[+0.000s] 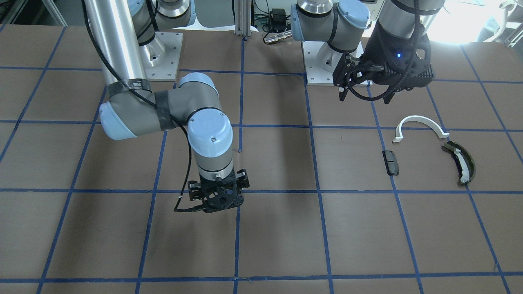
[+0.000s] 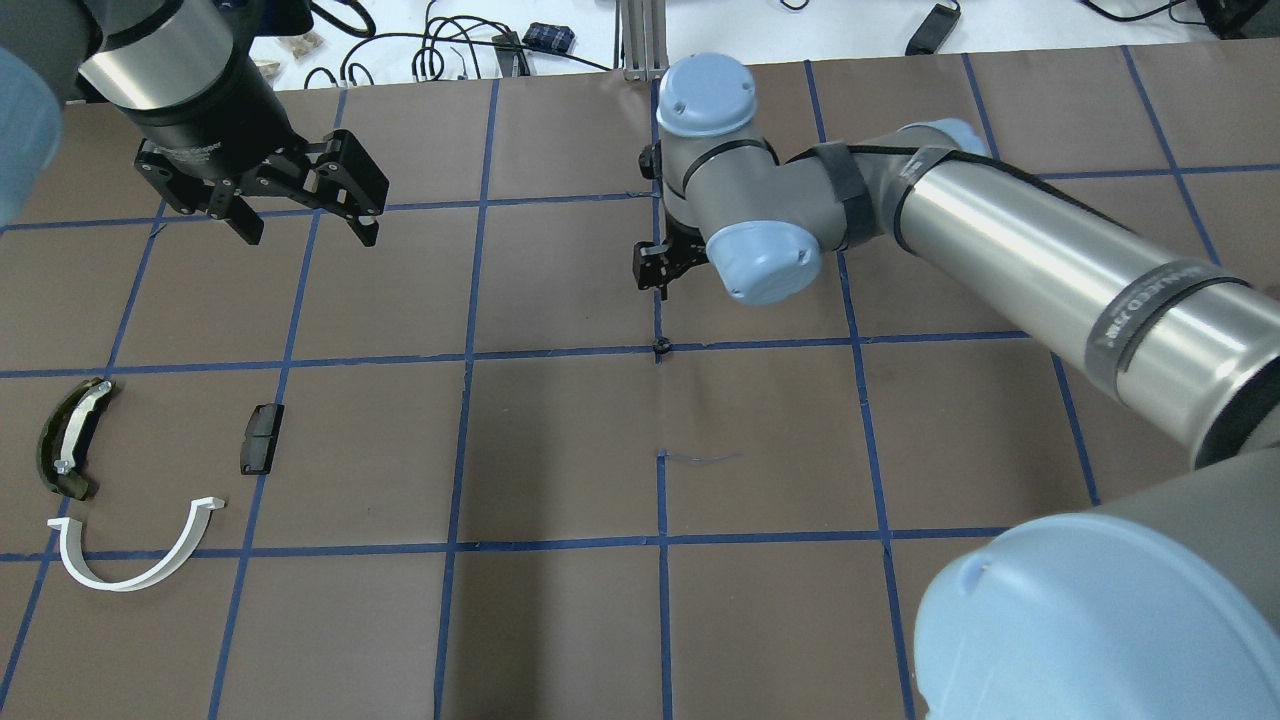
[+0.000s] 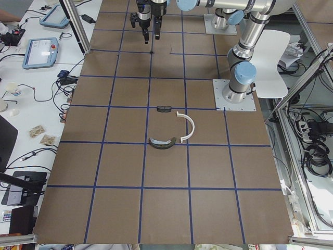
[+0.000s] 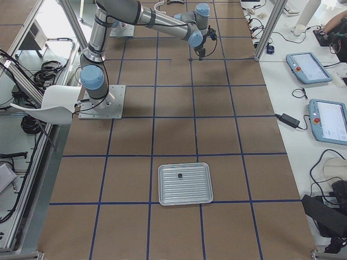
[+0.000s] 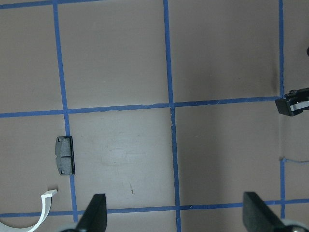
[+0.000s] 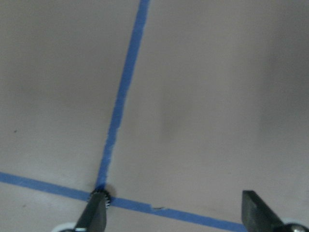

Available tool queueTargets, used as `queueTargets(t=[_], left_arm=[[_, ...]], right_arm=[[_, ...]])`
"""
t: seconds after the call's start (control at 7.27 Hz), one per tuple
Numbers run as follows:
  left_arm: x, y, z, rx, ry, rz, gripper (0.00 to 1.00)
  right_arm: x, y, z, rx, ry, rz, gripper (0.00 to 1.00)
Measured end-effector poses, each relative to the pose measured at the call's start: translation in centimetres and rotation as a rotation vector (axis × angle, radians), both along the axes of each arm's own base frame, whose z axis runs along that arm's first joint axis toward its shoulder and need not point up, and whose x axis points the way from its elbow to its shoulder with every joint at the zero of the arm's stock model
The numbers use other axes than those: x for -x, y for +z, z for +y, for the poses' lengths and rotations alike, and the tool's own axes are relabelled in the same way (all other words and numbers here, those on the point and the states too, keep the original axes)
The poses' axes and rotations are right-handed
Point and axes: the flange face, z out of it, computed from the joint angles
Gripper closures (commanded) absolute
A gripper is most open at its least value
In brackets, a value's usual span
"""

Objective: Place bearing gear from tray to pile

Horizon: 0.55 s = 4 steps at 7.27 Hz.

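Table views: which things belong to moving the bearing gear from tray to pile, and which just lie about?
Job: tray; bearing gear, the small dark part in it; pile of white half-ring, olive curved piece, black block.
Lying about: teach pendants; power adapter; white chair.

My arms are bare silver tubes joined by grey housings with rounded pale blue caps. A black cable (image 1: 190, 163) runs along my right arm (image 1: 118, 45), strapped down with black tape. My right tool (image 1: 216, 202) and left tool (image 2: 308, 232) are black with openwork linkages. A blue light (image 1: 398, 55) glows on the left wrist's black housing. Pale bolted plates (image 1: 168, 57) carry my bases.
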Motion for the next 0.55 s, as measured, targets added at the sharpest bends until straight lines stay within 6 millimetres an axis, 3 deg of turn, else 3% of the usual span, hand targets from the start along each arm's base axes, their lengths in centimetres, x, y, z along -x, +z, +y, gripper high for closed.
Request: queueTargets(t=[0.14, 0.28, 0.55], left_arm=[[0.3, -0.5, -0.3, -0.01, 0.006, 0.005, 0.0], [1.4, -1.6, -0.9, -0.025, 0.026, 0.024, 0.0], [7.1, -5.7, -3.4, -0.02, 0.051, 0.062, 0.0]], right_arm=[[4.7, 2.7, -1.3, 0.016, 0.029, 0.01, 0.0], [10.6, 4.8, -2.7, 0.036, 0.067, 0.022, 0.0], [24.9, 7.0, -4.4, 0.055, 0.079, 0.048, 0.0]])
